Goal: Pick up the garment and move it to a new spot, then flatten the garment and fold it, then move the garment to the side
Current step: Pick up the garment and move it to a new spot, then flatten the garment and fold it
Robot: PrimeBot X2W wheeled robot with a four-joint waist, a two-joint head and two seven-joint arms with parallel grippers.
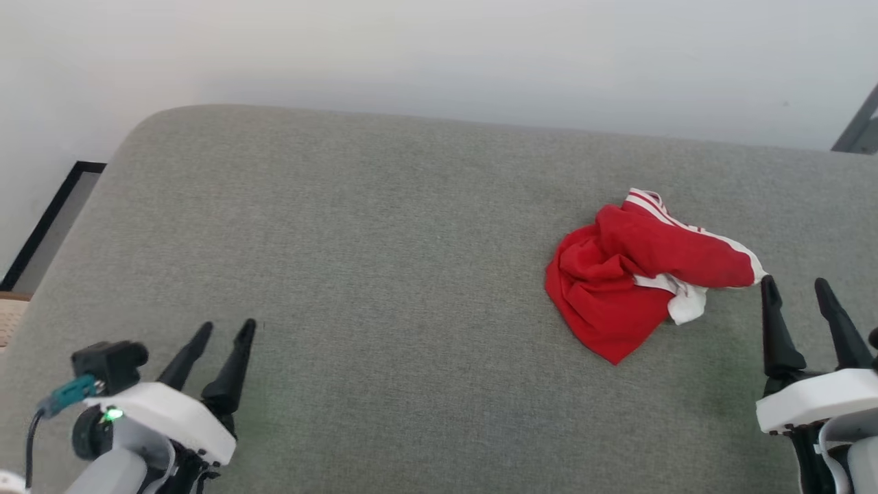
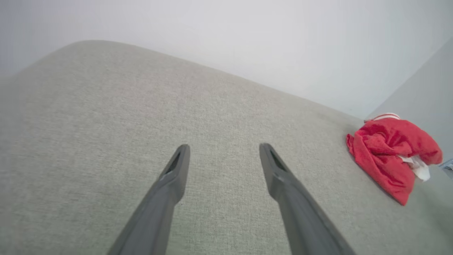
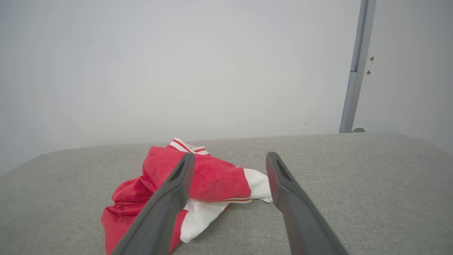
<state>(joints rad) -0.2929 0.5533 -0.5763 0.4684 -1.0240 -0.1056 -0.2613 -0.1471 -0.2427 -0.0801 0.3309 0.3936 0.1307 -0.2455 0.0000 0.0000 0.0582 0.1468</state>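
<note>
Left gripper (image 1: 229,322) and right gripper (image 1: 793,280) spread wide, empty, right one just beside crumpled red shorts (image 1: 617,288) — may pinch only loose white lining (image 1: 686,307), lifting shorts bunched.

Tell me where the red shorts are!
In the head view the shorts lie crumpled on the grey cushion, at its right, just left of the right gripper.
</note>
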